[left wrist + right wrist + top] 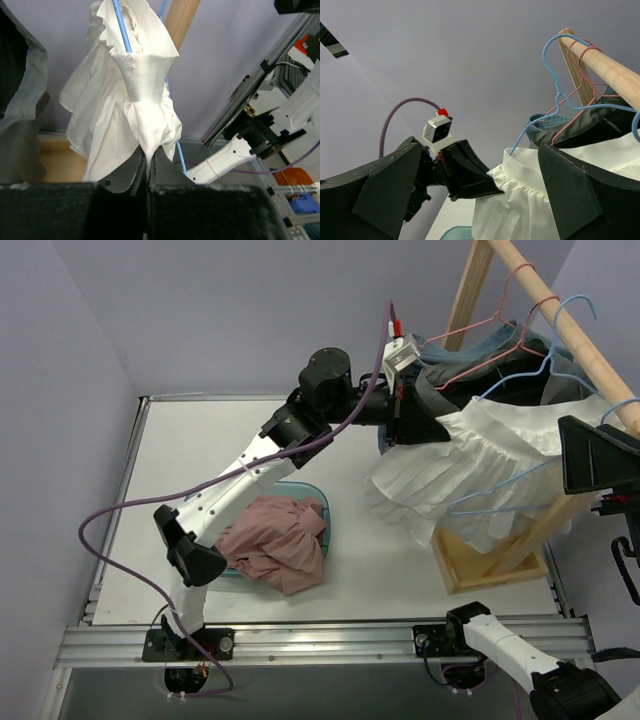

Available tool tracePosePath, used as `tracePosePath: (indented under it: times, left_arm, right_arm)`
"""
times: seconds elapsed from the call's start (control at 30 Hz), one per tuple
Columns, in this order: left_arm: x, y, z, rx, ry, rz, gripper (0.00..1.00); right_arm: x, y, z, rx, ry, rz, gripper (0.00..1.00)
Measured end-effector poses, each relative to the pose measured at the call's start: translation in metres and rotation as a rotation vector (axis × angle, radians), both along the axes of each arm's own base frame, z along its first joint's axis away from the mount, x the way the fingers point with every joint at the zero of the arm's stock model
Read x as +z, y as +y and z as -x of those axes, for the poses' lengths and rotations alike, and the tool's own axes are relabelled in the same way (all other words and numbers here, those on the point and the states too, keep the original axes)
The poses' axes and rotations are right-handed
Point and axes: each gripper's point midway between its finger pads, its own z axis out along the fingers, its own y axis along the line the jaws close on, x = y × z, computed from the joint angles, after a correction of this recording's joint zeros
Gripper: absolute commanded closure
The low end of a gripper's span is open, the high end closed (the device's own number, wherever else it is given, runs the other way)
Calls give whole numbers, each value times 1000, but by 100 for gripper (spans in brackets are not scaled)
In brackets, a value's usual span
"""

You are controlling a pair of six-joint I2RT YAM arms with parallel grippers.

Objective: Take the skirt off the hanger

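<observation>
A white pleated skirt (470, 465) hangs on a light blue wire hanger (500, 502) from the wooden rail (545, 302) at the right. My left gripper (440, 425) reaches across to it and is shut on a fold of the skirt's top edge (145, 100), pinched between the jaws (148, 160). The blue hanger wire (121, 30) runs up inside the waistband. My right gripper (567, 452) is raised beside the rack, open and empty (479, 147). Through its jaws I see the skirt (530, 200), the hanger (555, 85) and the left gripper (495, 187).
A teal basin (322, 504) holding a crumpled pink garment (275, 540) sits on the table near the left arm. Dark and denim clothes (480, 350) hang on pink hangers behind the skirt. The rack's wooden base (490, 565) stands at the right front.
</observation>
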Motion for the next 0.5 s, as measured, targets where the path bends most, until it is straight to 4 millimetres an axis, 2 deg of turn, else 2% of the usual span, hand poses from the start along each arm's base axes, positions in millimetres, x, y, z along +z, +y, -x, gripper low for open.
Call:
tracePosePath:
  times: [0.1, 0.23, 0.3, 0.4, 0.5]
  left_arm:
    - [0, 23, 11, 6, -11, -16, 98]
    - [12, 49, 17, 29, -46, -6, 98]
    - [14, 59, 18, 49, -61, -12, 98]
    - [9, 71, 21, 88, -69, -43, 98]
    - [-6, 85, 21, 151, -54, -119, 98]
  right_arm:
    - [-9, 7, -11, 18, 27, 16, 0]
    - [-32, 18, -34, 37, 102, 44, 1]
    - [-39, 23, -43, 47, 129, 56, 6]
    - [-46, 34, -52, 87, 152, 77, 14]
    - [-58, 50, -64, 152, 181, 96, 19]
